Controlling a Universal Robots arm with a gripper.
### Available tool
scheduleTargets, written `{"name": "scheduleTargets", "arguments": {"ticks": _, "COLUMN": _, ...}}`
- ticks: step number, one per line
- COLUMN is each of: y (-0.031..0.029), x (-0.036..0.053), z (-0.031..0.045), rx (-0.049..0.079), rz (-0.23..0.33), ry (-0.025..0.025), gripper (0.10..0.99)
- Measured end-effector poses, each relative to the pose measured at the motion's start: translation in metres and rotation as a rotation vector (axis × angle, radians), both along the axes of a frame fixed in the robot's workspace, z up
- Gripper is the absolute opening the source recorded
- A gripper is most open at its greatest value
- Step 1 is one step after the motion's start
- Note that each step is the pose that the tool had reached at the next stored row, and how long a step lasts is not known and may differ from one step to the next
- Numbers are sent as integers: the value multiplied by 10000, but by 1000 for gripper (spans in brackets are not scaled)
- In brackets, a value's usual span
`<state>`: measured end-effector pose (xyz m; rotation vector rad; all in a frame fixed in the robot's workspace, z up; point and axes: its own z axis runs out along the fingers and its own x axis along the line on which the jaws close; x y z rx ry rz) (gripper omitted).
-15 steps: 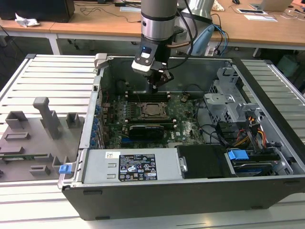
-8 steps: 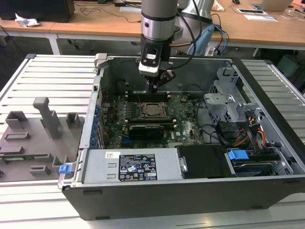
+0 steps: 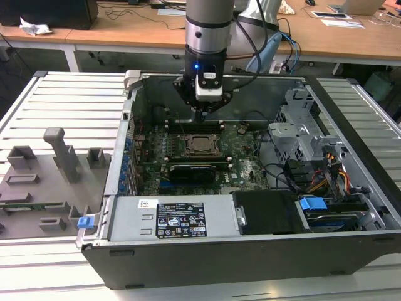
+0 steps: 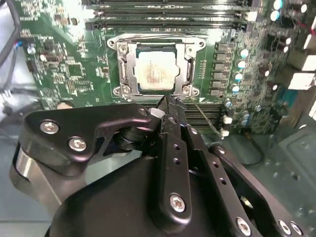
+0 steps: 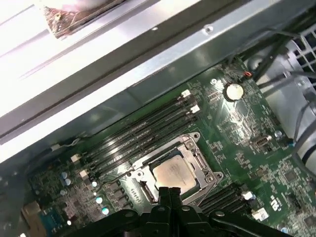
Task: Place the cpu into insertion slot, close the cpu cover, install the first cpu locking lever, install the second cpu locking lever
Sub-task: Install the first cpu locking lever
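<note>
The cpu [image 4: 156,72] lies flat in its socket on the green motherboard [image 4: 59,74], pale metal top up. The cpu cover [image 4: 129,64] is down around it as a metal frame. One thin wire lever [image 4: 148,36] runs along one side of the socket. Another thin lever [image 4: 205,120] slants away from the socket corner beside my fingertips. My gripper [image 4: 168,102] is shut with nothing in it, its tips just above the socket's edge. In the exterior view my gripper [image 3: 202,114] hangs over the cpu [image 3: 202,144]. In the first wrist view my gripper [image 5: 170,190] meets the cover [image 5: 197,159] by the cpu [image 5: 173,174].
The open computer case [image 3: 119,163] walls in the board. Black memory slots [image 5: 143,131] run beside the socket. A drive cage and cables [image 3: 313,157] fill the exterior view's right. Grey fixtures [image 3: 56,157] stand on the slatted table at the exterior view's left.
</note>
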<state>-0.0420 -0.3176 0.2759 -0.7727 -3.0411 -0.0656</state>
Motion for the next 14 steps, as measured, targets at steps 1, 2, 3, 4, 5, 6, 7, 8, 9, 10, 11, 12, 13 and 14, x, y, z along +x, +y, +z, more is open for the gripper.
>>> {"name": "scheduleTargets", "arguments": {"ticks": 1, "y": 0, "x": 0, "z": -1, "rx": 0, "rz": 306, "ry": 0, "gripper": 106}}
{"name": "scheduleTargets", "arguments": {"ticks": 2, "y": 0, "x": 0, "z": -3, "rx": 0, "rz": 496, "ry": 0, "gripper": 106}}
{"name": "scheduleTargets", "arguments": {"ticks": 3, "y": 0, "x": 0, "z": -5, "rx": 0, "rz": 768, "ry": 0, "gripper": 106}}
{"name": "scheduleTargets", "arguments": {"ticks": 4, "y": 0, "x": 0, "z": -6, "rx": 0, "rz": 986, "ry": 0, "gripper": 106}}
{"name": "scheduleTargets", "arguments": {"ticks": 5, "y": 0, "x": 0, "z": -8, "rx": 0, "rz": 1178, "ry": 0, "gripper": 106}}
{"name": "scheduleTargets", "arguments": {"ticks": 6, "y": 0, "x": 0, "z": -10, "rx": -1, "rz": 1517, "ry": 0, "gripper": 106}}
{"name": "scheduleTargets", "arguments": {"ticks": 7, "y": 0, "x": 0, "z": -12, "rx": 0, "rz": 1837, "ry": 0, "gripper": 106}}
{"name": "scheduleTargets", "arguments": {"ticks": 8, "y": 0, "x": 0, "z": -15, "rx": 0, "rz": 2240, "ry": 1, "gripper": 106}}
{"name": "scheduleTargets", "arguments": {"ticks": 9, "y": 0, "x": 0, "z": -16, "rx": -1, "rz": 2436, "ry": 1, "gripper": 106}}
{"name": "scheduleTargets", "arguments": {"ticks": 10, "y": 0, "x": 0, "z": -17, "rx": -1, "rz": 2626, "ry": 0, "gripper": 106}}
{"name": "scheduleTargets", "arguments": {"ticks": 11, "y": 0, "x": 0, "z": -19, "rx": 0, "rz": 2910, "ry": 0, "gripper": 106}}
{"name": "scheduleTargets", "arguments": {"ticks": 12, "y": 0, "x": 0, "z": -20, "rx": 0, "rz": 3193, "ry": 0, "gripper": 106}}
{"name": "scheduleTargets", "arguments": {"ticks": 13, "y": 0, "x": 0, "z": -21, "rx": 0, "rz": 3408, "ry": 1, "gripper": 106}}
{"name": "scheduleTargets", "arguments": {"ticks": 14, "y": 0, "x": 0, "z": -22, "rx": -1, "rz": 3580, "ry": 0, "gripper": 106}}
